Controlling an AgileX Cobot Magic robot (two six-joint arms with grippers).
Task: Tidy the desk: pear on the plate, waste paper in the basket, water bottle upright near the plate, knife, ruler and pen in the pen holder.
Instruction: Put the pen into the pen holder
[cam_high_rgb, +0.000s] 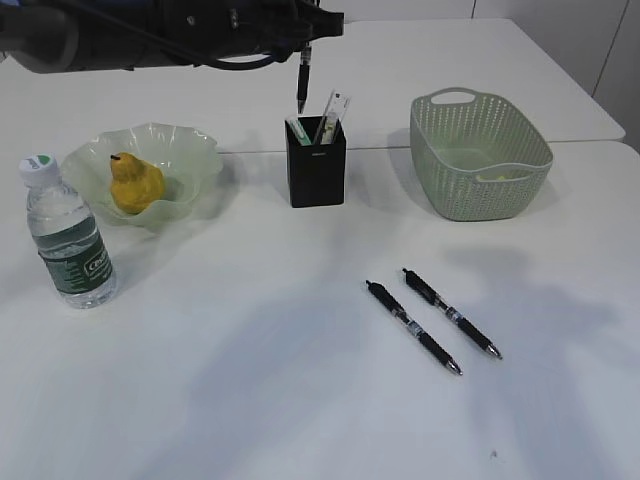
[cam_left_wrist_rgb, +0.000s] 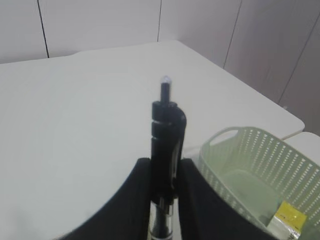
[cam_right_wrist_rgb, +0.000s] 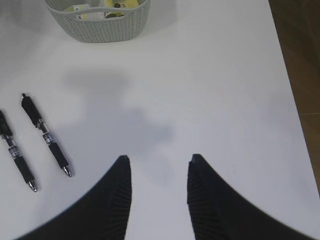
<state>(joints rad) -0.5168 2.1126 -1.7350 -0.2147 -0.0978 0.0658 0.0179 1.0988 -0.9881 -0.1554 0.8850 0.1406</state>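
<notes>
Between my left pincer (cam_left_wrist_rgb: 162, 187) fingers a black pen (cam_left_wrist_rgb: 165, 145) is clamped upright, hanging just above the pen holder (cam_high_rgb: 317, 165) below. Well under my right pincer (cam_right_wrist_rgb: 157, 175), whose fingers stand apart and bare, two pens (cam_right_wrist_rgb: 46, 135) lie on the table (cam_right_wrist_rgb: 210, 90); the wrist views best reveal yellow paper (cam_left_wrist_rgb: 287, 216) inside the basket (cam_left_wrist_rgb: 235, 150)

The exterior view looks down at a slant across the table (cam_high_rgb: 250, 400) from its near edge. The left wrist view faces the far edge, close. The right wrist view looks steeply down. All share the basket (cam_high_rgb: 480, 155) (cam_left_wrist_rgb: 250, 165) (cam_right_wrist_rgb: 97, 22).
</notes>
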